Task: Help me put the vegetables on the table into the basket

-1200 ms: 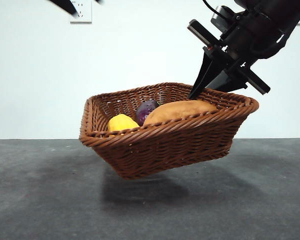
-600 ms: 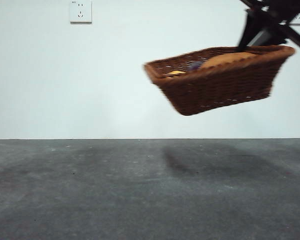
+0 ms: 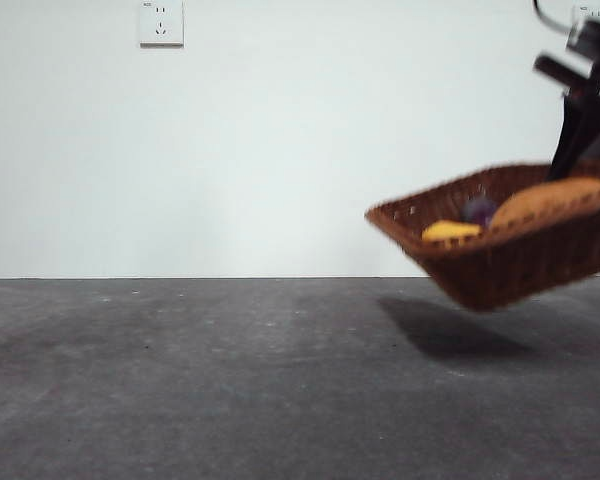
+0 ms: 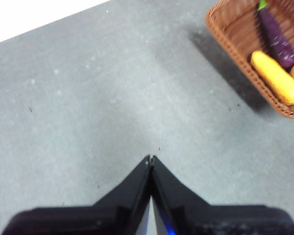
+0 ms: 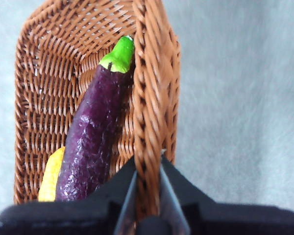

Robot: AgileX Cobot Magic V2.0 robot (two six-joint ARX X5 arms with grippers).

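A white wall socket (image 3: 161, 23) sat high on the wall, far to the left of the basket (image 3: 500, 262). Below it the grey table (image 3: 180, 380) stretched across the room, and the basket hung in the air above the table's right side, tilted, with its shadow on the surface underneath. It was blurred in the front view and cut off by the right edge there.

The left gripper (image 4: 150, 158) hovered over bare table, well apart from the basket, with its 2 black jaws pressed together at the tips and nothing between them. From its wrist camera the basket (image 4: 235, 44) showed off to one side with vegetables lying inside.

In the basket lay 3 vegetables. Nearest the basket's low left end was the yellow corn cob (image 3: 450, 230), just beside it the dark purple vegetable (image 3: 478, 209), and toward the basket's raised right end the orange-brown potato (image 3: 552, 200), which rose above the rim. The right wrist view showed the purple vegetable (image 5: 95, 132) to be long, with a green cap, lying along the inside of the basket wall, and the corn cob (image 5: 51, 176) touching it on the far side from that wall.

The right gripper (image 5: 148, 161) had the basket's braided rim clamped between its 2 jaws, 1 inside the wall and 1 outside. In the front view it (image 3: 572, 150) came down dark onto the basket's right end.
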